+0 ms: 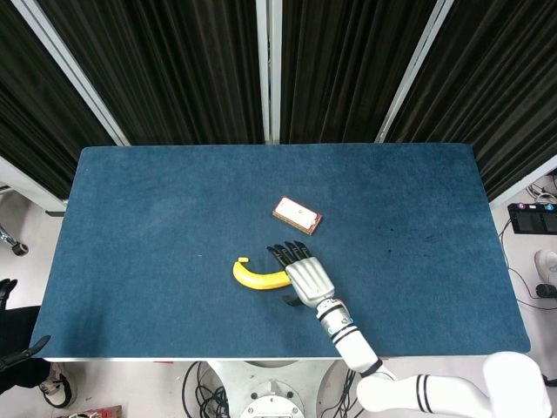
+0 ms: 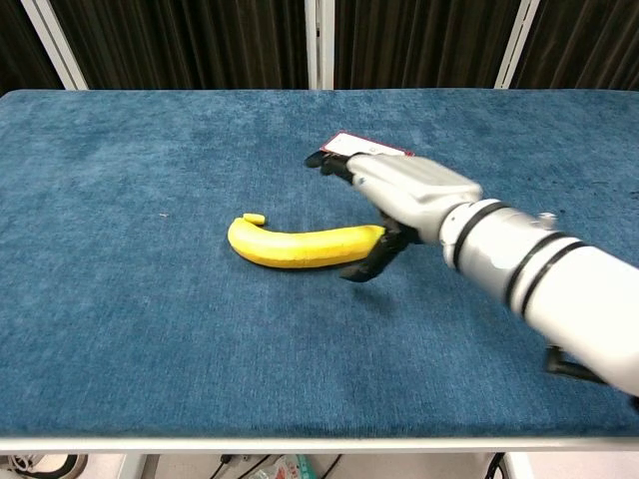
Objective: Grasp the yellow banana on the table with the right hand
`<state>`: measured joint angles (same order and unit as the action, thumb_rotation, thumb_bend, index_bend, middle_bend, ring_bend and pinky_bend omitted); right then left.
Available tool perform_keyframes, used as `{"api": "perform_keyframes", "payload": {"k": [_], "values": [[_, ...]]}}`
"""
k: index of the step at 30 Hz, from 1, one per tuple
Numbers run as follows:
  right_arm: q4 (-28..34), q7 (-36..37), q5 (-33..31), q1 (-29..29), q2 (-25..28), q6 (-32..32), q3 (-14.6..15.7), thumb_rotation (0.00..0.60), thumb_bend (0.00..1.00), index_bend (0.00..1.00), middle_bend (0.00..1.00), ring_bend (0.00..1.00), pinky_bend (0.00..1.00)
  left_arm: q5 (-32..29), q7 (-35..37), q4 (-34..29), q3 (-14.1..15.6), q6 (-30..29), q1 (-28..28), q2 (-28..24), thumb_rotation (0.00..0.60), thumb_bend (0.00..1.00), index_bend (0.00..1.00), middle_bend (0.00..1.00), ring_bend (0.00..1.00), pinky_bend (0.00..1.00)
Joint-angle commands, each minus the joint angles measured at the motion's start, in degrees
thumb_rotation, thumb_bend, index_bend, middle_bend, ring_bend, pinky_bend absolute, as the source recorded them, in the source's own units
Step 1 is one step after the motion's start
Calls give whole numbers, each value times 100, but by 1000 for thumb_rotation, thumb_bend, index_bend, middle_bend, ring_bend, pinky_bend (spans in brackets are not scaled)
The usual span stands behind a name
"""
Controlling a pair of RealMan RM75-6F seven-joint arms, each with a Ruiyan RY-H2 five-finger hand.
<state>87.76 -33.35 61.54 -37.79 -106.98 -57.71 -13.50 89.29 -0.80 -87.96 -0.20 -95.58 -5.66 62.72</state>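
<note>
The yellow banana (image 1: pixel 255 278) lies near the middle of the blue table (image 1: pixel 148 218), stem end to the left. My right hand (image 1: pixel 305 277) hovers over its right end, fingers stretched out and apart. In the chest view the right hand (image 2: pixel 404 190) covers the tip of the banana (image 2: pixel 290 246), with the thumb curving down on the near side of the fruit. The hand grips nothing. My left hand (image 1: pixel 16 348) shows only as dark fingers off the table's near left corner.
A small red and white box (image 1: pixel 297 215) lies just beyond the right hand, and the chest view shows only a sliver of the box (image 2: pixel 349 146) behind the fingers. Black curtains hang behind the table's far edge.
</note>
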Motion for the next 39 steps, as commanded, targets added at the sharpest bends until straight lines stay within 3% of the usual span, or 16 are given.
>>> {"api": "perform_keyframes", "payload": {"k": [1, 7, 14, 20, 29, 39], "values": [[-291, -43, -303, -216, -281, 151, -132, 600, 175, 5, 156, 122, 132, -11, 23, 16, -3, -3, -7, 3, 442, 93, 109, 104, 108, 211], [-651, 64, -463, -405, -571, 256, -150, 600, 196, 138, 239, 214, 232, -16, 49, 44, -5, -31, -26, 4, 443, 93, 109, 104, 107, 211], [-888, 133, -401, -448, -738, 113, -35, 600, 316, 430, 392, 359, 372, -53, 86, 66, 4, -50, -69, -6, 441, 93, 109, 104, 108, 211], [-1047, 164, -151, -424, -759, -97, 83, 600, 360, 580, 456, 423, 439, -50, 96, 87, 1, -25, -56, 11, 442, 94, 109, 104, 108, 211], [-1054, 410, 450, -332, -590, -602, 78, 600, 407, 639, 499, 468, 488, -63, 114, 100, -6, -5, -51, 19, 439, 94, 109, 104, 108, 211], [25, 1552, 1172, -174, 309, -1185, -508, 600, 428, 643, 501, 472, 496, -21, 37, -12, -6, 21, -18, 9, 439, 94, 109, 104, 108, 211]]}}
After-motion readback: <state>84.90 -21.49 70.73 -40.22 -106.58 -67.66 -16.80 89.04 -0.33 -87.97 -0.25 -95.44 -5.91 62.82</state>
